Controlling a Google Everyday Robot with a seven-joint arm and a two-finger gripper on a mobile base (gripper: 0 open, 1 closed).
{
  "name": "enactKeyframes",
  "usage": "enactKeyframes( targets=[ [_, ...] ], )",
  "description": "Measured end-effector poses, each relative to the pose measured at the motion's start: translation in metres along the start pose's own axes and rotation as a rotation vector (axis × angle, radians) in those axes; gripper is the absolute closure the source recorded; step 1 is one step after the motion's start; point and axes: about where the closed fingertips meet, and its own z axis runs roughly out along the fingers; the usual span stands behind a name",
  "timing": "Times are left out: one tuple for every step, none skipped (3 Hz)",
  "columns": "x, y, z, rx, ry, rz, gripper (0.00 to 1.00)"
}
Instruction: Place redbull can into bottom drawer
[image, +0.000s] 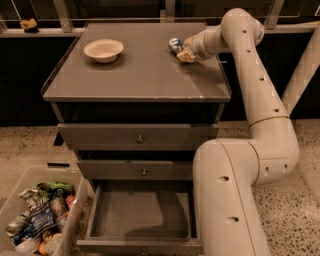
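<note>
Cream-coloured casing marks the gripper (184, 52), which is found at the far right of the cabinet top (135, 75), at the end of an arm (260, 100) that is reached in from the right. Whether it is clamped on anything or merely set against it cannot be told from this view. The redbull can (175, 44) is seen directly at the gripper's left tip, touching it or very nearly so, on the side towards the bowl. Only its shiny silver top and a band of blue are shown, and the lower body is hidden behind the gripper. The can's long axis is judged to be roughly level, though a slight tilt cannot be ruled out.

Further left on the same surface, well apart from the can, a round cream bowl (103, 50) is placed. Two closed drawer fronts are passed on the way down. The bottom drawer (140, 215) is found pulled out, its grey floor bare. The coming move is therefore judged to depend on the can being secured and carried forward over the cabinet's front edge, then lowered into the drawer.
</note>
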Motion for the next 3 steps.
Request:
enactKeyframes(
  targets=[
    [0.010, 0.001, -0.010, -0.015, -0.009, 0.006, 1.00],
    [0.021, -0.005, -0.049, -0.022, -0.021, 0.020, 1.00],
    [0.011, -0.028, -0.118, 0.066, -0.055, 0.000, 1.00]
  ],
)
